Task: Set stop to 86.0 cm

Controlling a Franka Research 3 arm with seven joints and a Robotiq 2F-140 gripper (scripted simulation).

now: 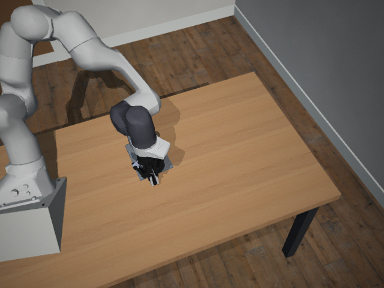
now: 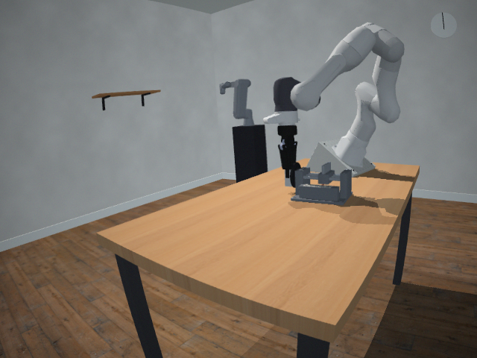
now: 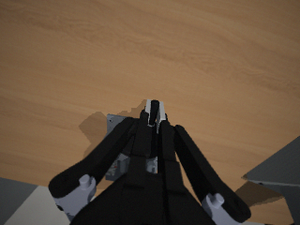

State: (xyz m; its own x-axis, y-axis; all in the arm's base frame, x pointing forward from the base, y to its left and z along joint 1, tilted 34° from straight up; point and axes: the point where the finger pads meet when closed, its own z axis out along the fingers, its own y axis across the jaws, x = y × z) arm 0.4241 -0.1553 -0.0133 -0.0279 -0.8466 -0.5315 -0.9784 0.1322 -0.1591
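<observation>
The wooden surface (image 2: pixel 238 239) stands in a grey-walled room and carries the grey stop fixture (image 2: pixel 321 187) near my pedestal (image 1: pixel 30 229). My jaws point straight down at the fixture's outer end and are nearly closed on the handwheel (image 2: pixel 296 174), whose grip sits between my fingertips. I judge this vertical hold lets me crank the wheel. The stop (image 2: pixel 325 171) sits mid-rail; its reading cannot be seen.
</observation>
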